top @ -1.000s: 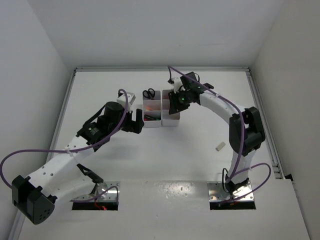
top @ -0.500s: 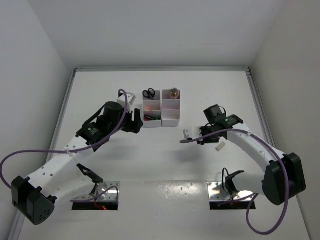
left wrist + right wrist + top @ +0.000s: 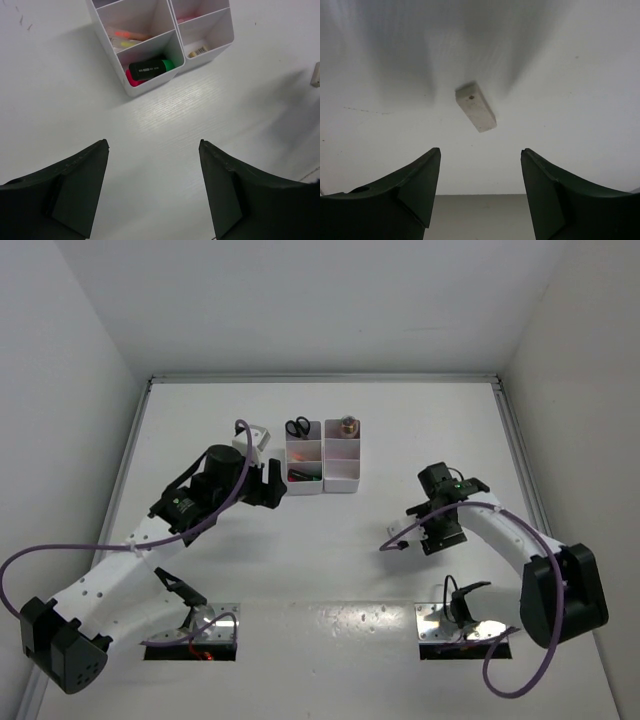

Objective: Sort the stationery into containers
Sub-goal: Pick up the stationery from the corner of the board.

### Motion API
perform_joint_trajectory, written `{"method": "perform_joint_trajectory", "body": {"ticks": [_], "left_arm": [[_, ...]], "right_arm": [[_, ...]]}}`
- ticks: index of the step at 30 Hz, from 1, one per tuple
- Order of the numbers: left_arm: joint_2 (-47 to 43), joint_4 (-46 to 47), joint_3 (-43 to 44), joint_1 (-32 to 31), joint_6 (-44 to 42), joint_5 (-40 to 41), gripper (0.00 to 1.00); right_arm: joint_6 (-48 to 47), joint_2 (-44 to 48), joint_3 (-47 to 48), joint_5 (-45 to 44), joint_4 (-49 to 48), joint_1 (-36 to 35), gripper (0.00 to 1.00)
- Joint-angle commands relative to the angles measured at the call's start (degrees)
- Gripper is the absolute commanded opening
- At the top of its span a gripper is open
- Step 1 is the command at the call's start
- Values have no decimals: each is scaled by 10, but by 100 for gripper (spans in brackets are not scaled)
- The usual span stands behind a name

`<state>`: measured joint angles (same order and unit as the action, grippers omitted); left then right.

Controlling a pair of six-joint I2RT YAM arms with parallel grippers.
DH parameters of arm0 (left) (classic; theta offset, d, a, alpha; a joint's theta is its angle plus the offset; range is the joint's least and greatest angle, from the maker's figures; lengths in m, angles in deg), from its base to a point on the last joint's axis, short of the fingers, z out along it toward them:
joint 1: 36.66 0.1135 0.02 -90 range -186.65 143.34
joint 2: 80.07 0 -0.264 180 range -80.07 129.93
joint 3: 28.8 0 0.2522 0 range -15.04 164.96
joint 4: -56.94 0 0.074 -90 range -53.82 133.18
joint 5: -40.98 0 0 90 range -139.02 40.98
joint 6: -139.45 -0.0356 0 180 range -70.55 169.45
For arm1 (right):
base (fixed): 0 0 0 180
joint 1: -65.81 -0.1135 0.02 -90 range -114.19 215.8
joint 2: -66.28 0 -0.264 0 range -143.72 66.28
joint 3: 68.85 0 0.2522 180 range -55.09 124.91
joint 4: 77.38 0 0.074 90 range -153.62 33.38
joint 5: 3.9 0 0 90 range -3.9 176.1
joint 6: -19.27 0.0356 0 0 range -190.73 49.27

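Observation:
Two white containers stand side by side at the back: the left container (image 3: 305,487) (image 3: 150,86) and the right container (image 3: 342,484) (image 3: 211,54). Black-handled scissors (image 3: 298,427) stand in the left one's far compartment. A green black-capped highlighter (image 3: 150,67) and a pink one (image 3: 131,78) lie in its near compartment, with thin sticks (image 3: 127,37) in the middle. A beige block (image 3: 198,50) lies in the right container. My left gripper (image 3: 277,484) (image 3: 153,146) hangs open and empty just left of the containers. My right gripper (image 3: 441,536) (image 3: 480,151) is open over a loose beige block (image 3: 476,107).
A brownish item (image 3: 347,424) sits in the far compartment of the right container. The table's raised border (image 3: 320,378) runs along the back. Purple cables trail from both arms. The arm bases (image 3: 465,625) sit at the near edge.
My right arm swung away from the containers to the right front and its jaws opened; it now hangs over the loose beige block. The left arm has barely moved.

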<state>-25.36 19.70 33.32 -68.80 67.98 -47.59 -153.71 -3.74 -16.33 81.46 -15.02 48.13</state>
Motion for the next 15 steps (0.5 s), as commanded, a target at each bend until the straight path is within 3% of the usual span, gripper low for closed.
{"method": "perform_joint_trajectory", "body": {"ticks": [1, 15], "left_arm": [[-12, 17, 0, 6, -2, -6, 79], [-7, 17, 0, 6, -2, -6, 79]], "right_arm": [[-45, -32, -6, -14, -6, 6, 65], [-50, -95, -51, 24, -104, 18, 64]]}}
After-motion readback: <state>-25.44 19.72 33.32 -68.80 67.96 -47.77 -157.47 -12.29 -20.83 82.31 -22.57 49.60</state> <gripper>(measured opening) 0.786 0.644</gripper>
